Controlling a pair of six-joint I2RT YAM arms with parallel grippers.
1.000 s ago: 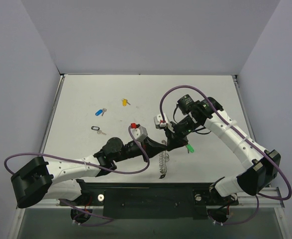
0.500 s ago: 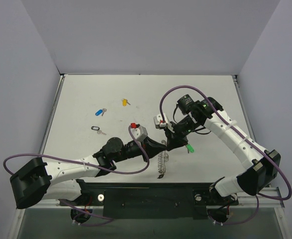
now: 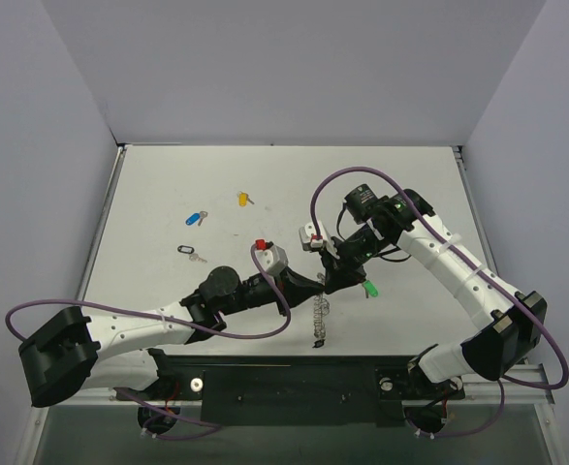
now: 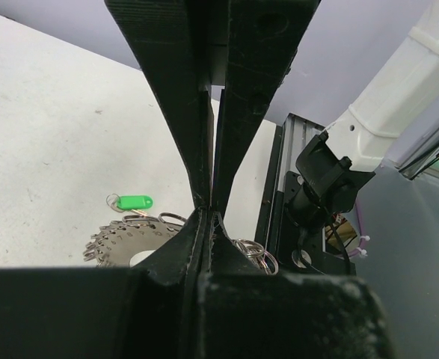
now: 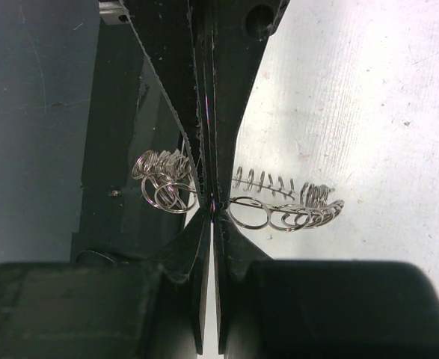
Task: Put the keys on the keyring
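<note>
The keyring (image 3: 319, 318) hangs edge-on just off the table's front middle, both grippers meeting at its top. My right gripper (image 3: 334, 279) is shut on its rim, and wire loops (image 5: 286, 213) fan out either side of its jaws (image 5: 215, 203). My left gripper (image 3: 320, 282) is shut too (image 4: 210, 213). The keyring's flat disc (image 4: 122, 241) and its loops show on both sides of the left tips, but the contact itself is hidden. A green-headed key (image 3: 369, 289) lies just right of the grippers (image 4: 132, 202). The black-headed key (image 3: 187, 250), a blue one (image 3: 195, 218) and a yellow one (image 3: 243, 199) lie far left.
The black front rail (image 3: 294, 387) runs just below the hanging keyring. The right arm's base (image 4: 331, 172) stands to the front right of the left gripper. Purple cables (image 3: 274, 320) loop over both arms.
The left gripper has stayed still at the keyring's top. The keyring has turned more edge-on and looks narrower. The right arm and the loose keys have not moved.
</note>
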